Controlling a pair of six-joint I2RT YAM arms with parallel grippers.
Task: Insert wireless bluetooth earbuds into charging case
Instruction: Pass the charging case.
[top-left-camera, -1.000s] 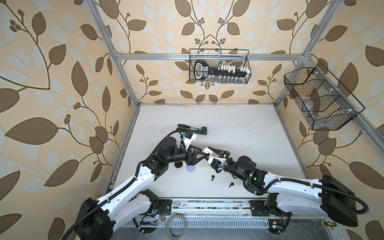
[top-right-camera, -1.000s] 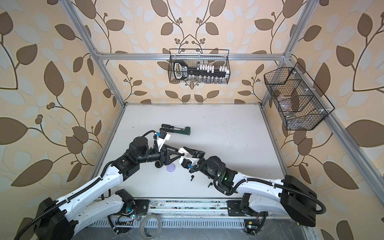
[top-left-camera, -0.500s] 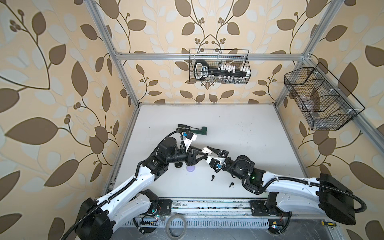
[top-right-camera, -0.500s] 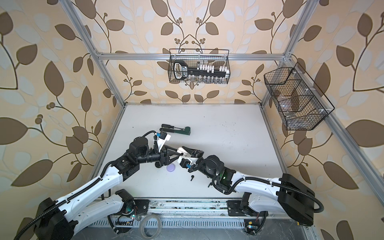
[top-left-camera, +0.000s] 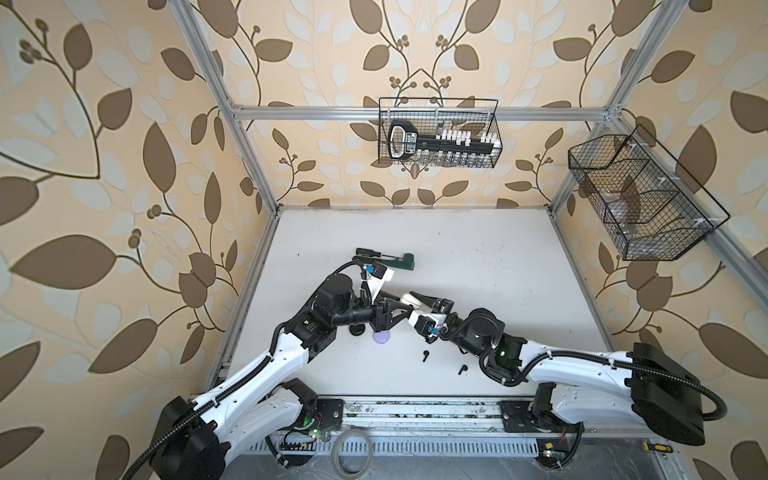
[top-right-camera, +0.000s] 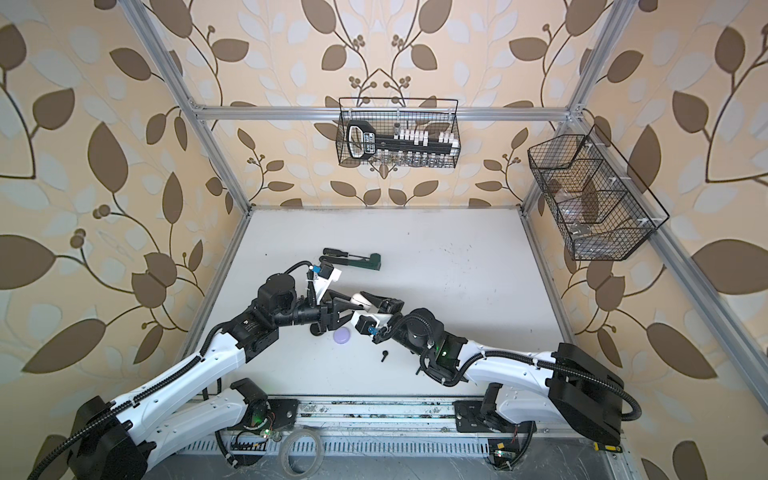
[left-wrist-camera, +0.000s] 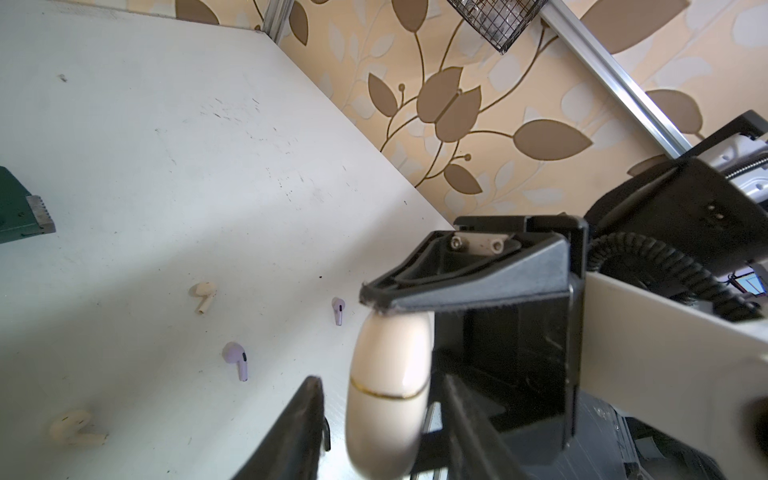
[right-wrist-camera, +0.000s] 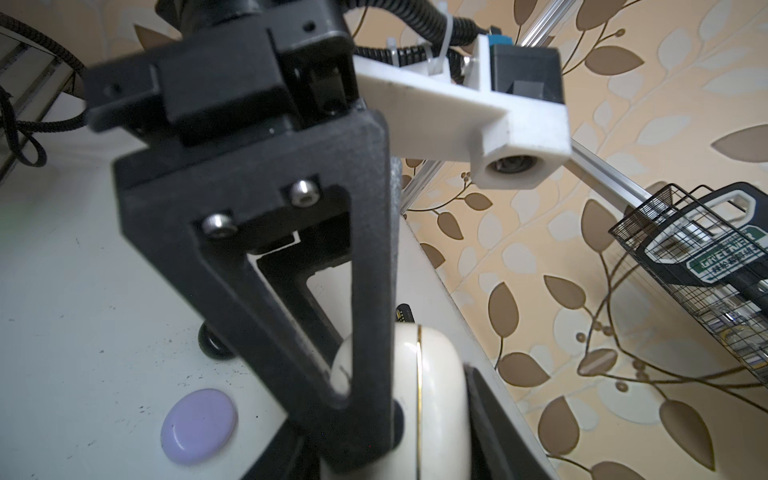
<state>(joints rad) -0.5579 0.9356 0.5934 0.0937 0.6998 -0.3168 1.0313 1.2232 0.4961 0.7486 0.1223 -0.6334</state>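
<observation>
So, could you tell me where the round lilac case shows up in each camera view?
Both top views: lilac case just below centre.
Left wrist: not in it.
Right wrist: close up, beside the cream case.
Shared landmark: that gold-seamed cream case, in all four views.

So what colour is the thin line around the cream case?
Gold. The line on the case shows best in the right wrist view.
</observation>
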